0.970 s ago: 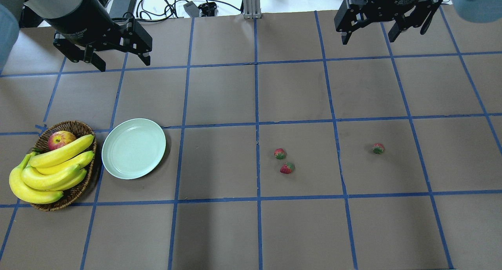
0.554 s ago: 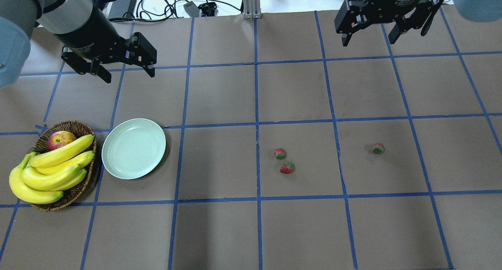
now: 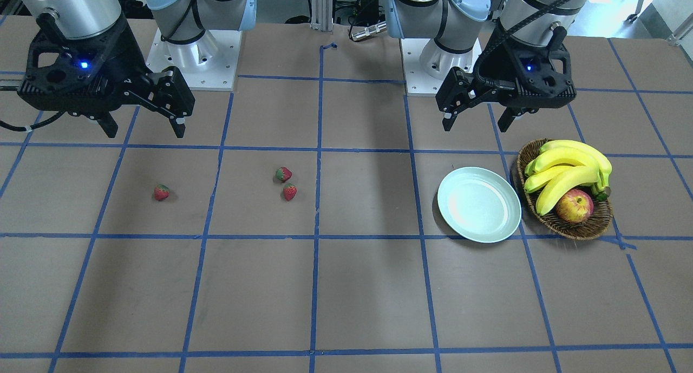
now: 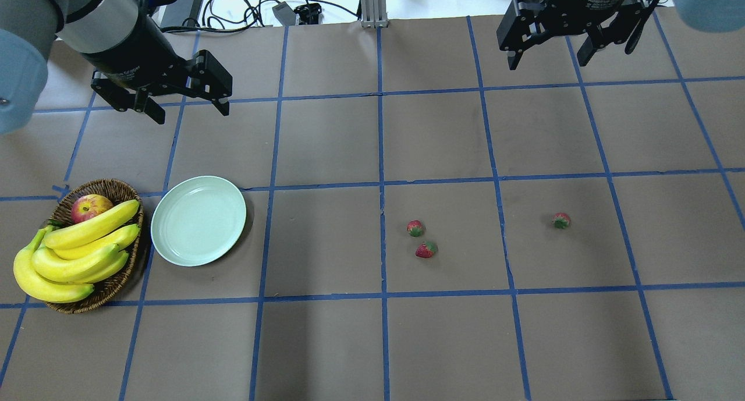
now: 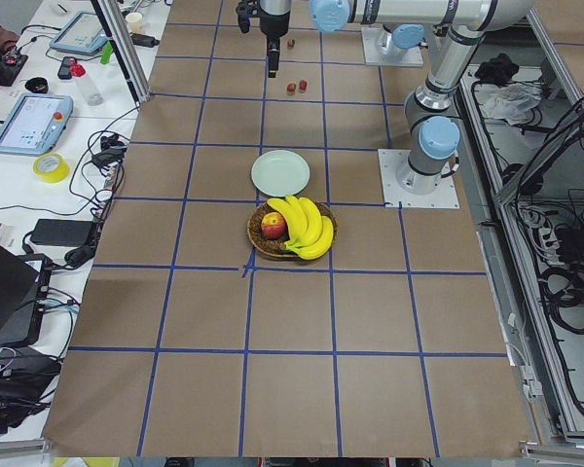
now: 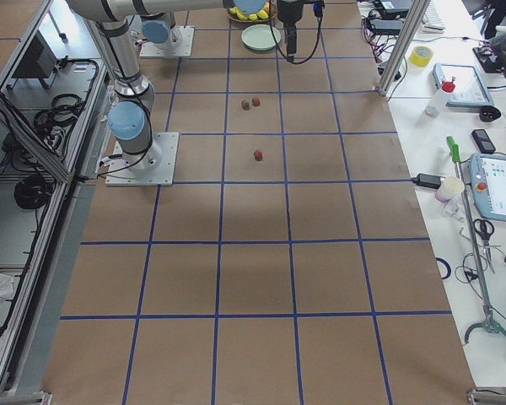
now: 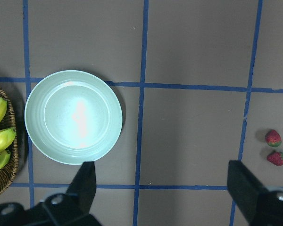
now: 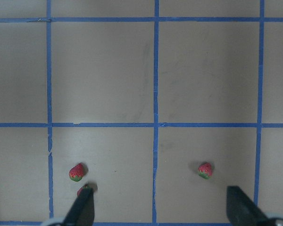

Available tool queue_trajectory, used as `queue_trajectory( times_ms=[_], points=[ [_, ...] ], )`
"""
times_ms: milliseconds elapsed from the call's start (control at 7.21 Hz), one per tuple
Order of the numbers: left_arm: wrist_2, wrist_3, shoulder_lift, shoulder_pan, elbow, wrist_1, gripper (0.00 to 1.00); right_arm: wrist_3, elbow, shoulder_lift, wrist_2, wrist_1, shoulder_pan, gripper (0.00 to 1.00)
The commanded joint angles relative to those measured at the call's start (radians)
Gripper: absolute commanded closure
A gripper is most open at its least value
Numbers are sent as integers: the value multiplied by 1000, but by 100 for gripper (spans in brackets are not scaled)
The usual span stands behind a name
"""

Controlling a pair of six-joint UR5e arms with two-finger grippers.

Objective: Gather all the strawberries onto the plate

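Three strawberries lie on the brown table: two close together [image 4: 415,228] [image 4: 426,249] near the middle and one [image 4: 561,220] apart to the right. The empty mint-green plate [image 4: 198,220] sits at the left beside the basket. My left gripper [image 4: 191,113] is open and empty, hovering behind the plate. My right gripper [image 4: 547,60] is open and empty, high at the far right, well behind the lone strawberry. The left wrist view shows the plate [image 7: 73,117] and the pair [image 7: 273,137]. The right wrist view shows the lone strawberry [image 8: 205,170] and the pair [image 8: 76,172].
A brown wicker basket [image 4: 110,184] with bananas [image 4: 81,244] and a red-yellow apple [image 4: 90,207] stands left of the plate. Cables and a power brick [image 4: 183,2] lie beyond the table's far edge, with a metal post [image 4: 372,2].
My left gripper has moved down very slightly over the table. The right gripper, the strawberries and the plate have stayed put.
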Motion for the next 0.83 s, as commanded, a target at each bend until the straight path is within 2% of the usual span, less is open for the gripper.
queue_trajectory(
  times_ms=[0, 277, 416, 554, 693],
  points=[
    [-1, 5, 1, -3, -6, 0, 0, 14, -4, 31, 7, 19, 5, 0],
    [1, 5, 0, -3, -4, 0, 0, 92, -3, 107, 22, -2, 111, 0],
    [-1, 5, 0, -3, 0, 0, 0, 157, -1, 172, 18, -68, 176, 0],
    [-1, 5, 0, -3, 2, 0, 0, 201, 10, 221, 22, -76, 216, 0],
    [-4, 5, -2, -3, 2, 0, 0, 329, 54, 259, 22, -105, 266, 0]
  ],
)
